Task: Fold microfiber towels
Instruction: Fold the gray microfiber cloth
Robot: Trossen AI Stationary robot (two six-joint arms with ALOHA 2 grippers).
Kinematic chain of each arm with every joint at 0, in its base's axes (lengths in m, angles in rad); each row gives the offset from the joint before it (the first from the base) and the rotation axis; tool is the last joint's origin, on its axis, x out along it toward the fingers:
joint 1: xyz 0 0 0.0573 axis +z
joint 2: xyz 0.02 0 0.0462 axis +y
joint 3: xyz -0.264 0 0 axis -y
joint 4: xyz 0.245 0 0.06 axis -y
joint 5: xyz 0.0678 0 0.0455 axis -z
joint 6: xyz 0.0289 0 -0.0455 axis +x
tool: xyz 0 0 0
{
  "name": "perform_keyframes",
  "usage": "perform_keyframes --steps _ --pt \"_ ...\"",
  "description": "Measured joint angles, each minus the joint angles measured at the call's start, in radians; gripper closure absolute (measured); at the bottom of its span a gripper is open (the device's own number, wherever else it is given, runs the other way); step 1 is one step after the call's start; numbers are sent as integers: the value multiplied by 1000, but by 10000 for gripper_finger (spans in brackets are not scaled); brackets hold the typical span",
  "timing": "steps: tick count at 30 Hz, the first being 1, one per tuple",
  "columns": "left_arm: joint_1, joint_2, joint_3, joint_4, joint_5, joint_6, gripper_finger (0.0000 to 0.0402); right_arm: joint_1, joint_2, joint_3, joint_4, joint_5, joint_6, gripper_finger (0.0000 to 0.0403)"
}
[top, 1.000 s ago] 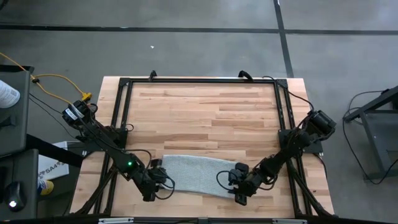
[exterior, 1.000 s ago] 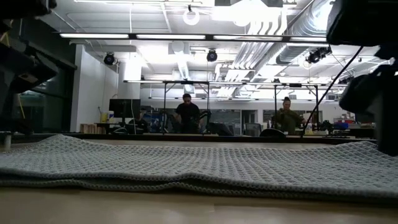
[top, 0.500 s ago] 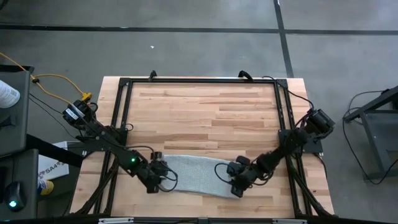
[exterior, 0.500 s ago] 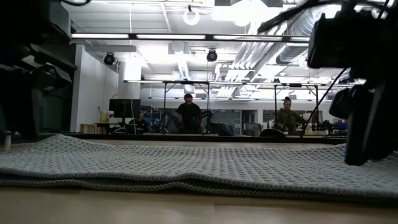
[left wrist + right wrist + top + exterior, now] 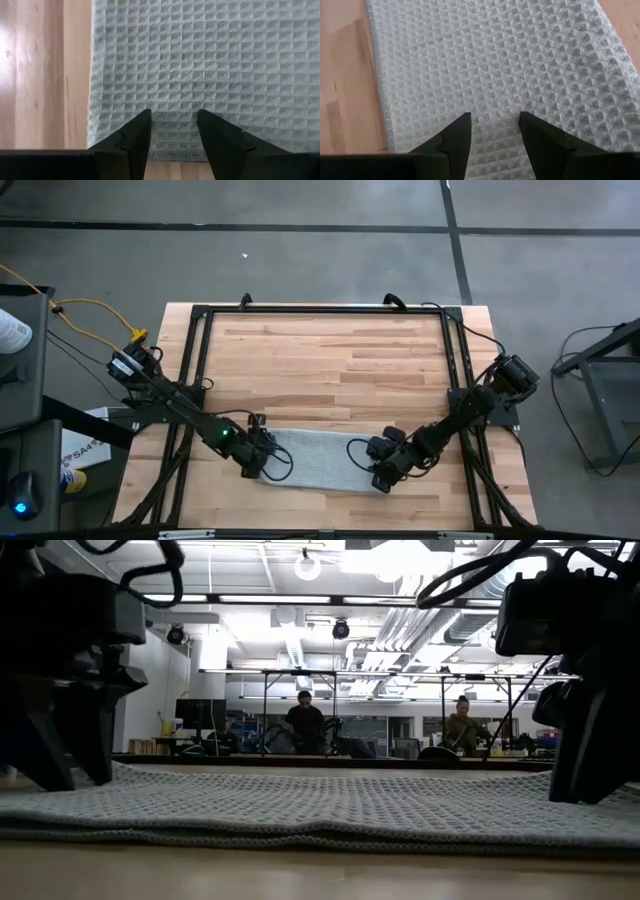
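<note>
The grey-blue towel (image 5: 318,462) lay flat, already folded into a long strip, near the front edge of the table (image 5: 320,360), and the left gripper (image 5: 174,131) and right gripper (image 5: 495,131) sat over its two ends, fingers apart and holding nothing, probably ready to pinch them.

Robotics lab / industrial workshop space. Butcher-block wooden table (image 5: 330,370) with black metal frame (image 5: 320,310), standing on grey concrete floor (image 5: 300,250) marked with dark lines. Low view: big open hall, exposed ceiling ducts (image 5: 440,570), fluorescent strip lights (image 5: 230,598), more black test frames (image 5: 300,710) in background, monitor (image 5: 198,715), two people (image 5: 303,723) at far workstations. Yellow cable (image 5: 85,305) and equipment beside table.
</note>
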Motion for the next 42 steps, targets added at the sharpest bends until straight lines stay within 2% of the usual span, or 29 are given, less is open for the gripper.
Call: perform_keyframes --steps 6,14,21,35,42 --pt "20 52 2 5 -6 3 238 -6 0 1 -47 14 -24 239" --pt "35 55 1 -45 -32 3 238 -74 0 0 -92 51 -105 239" --pt "96 55 1 -92 -37 37 238 -145 0 -1 -112 51 -177 239" --pt "239 57 -1 -158 -75 136 238 -257 1 -1 -188 74 -214 239" --pt "247 38 -4 -166 -82 132 238 -267 -2 -2 -171 106 -236 239"
